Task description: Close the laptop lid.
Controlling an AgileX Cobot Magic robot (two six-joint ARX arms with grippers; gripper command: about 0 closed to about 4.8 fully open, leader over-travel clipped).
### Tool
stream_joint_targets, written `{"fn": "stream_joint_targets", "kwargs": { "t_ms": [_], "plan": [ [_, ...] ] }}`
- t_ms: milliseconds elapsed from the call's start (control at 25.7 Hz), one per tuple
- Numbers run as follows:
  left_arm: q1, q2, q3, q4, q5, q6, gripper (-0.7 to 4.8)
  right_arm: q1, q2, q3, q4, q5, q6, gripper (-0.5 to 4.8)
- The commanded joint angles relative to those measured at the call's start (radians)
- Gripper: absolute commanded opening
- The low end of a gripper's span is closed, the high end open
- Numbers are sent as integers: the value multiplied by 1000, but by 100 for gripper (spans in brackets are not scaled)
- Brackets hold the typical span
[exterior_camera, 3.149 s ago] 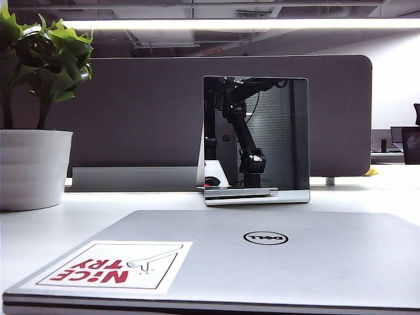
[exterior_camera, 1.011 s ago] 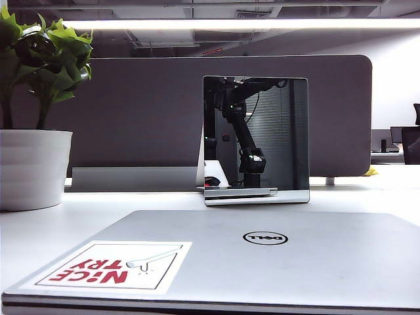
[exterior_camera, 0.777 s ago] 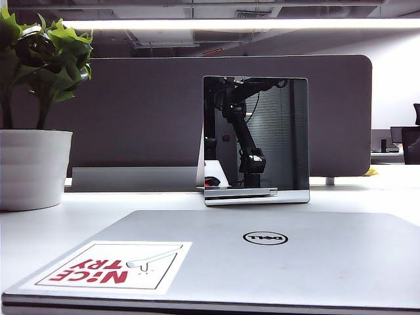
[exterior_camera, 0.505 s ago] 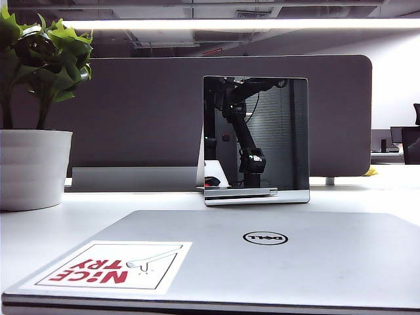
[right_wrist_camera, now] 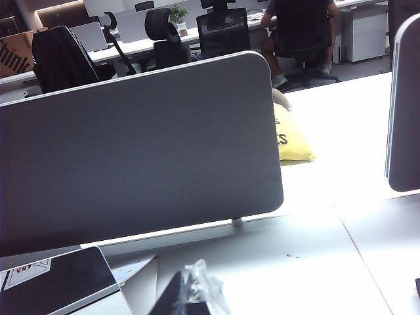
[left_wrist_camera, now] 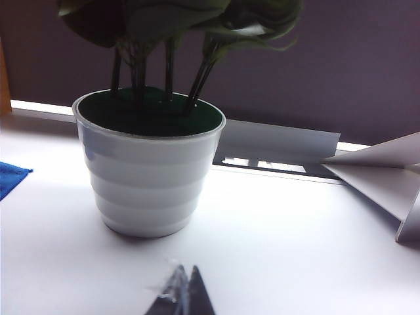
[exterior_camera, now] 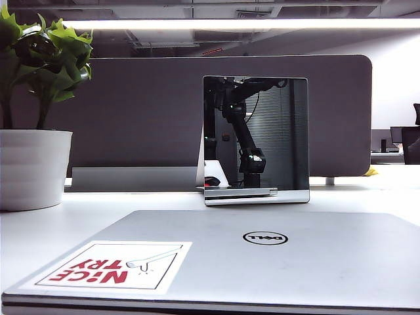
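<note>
Lying flat and shut, the laptop lid (exterior_camera: 262, 256) needs no holding; left claw (left_wrist_camera: 184, 295) and right claw (right_wrist_camera: 191, 292), fingertips together, hang away from it.

Exterior view cuts off the laptop lid (exterior_camera: 262, 256) at the bottom and right edges, and the plant pot (exterior_camera: 33, 167) on the left. Neither gripper shows there. Left gripper (left_wrist_camera: 184, 295) and right gripper (right_wrist_camera: 190, 292) only poke their tips in at the frame edge, so can't tell their jaw state.
</note>
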Motion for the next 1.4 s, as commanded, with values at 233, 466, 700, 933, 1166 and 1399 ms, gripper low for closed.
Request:
{"fn": "stream_joint_targets", "kwargs": {
  "t_ms": [233,466,700,933,1166,1399],
  "plan": [
    [1,0,1,9,4,3,-3,0,-3,4,10,2,-3,-4],
    [1,0,1,9,4,3,-3,0,-3,4,10,2,-3,-4],
    [1,0,1,9,4,3,-3,0,-3,4,10,2,-3,-4],
    [1,0,1,9,3,3,-3,0,-4,4,1,2,-4,-4],
    [1,0,1,9,4,3,-3,0,-39,0,-112,9,-51,-4],
    [0,0,1,9,4,3,-3,0,-252,-184,-165,27,-154,-4]
  ]
}}
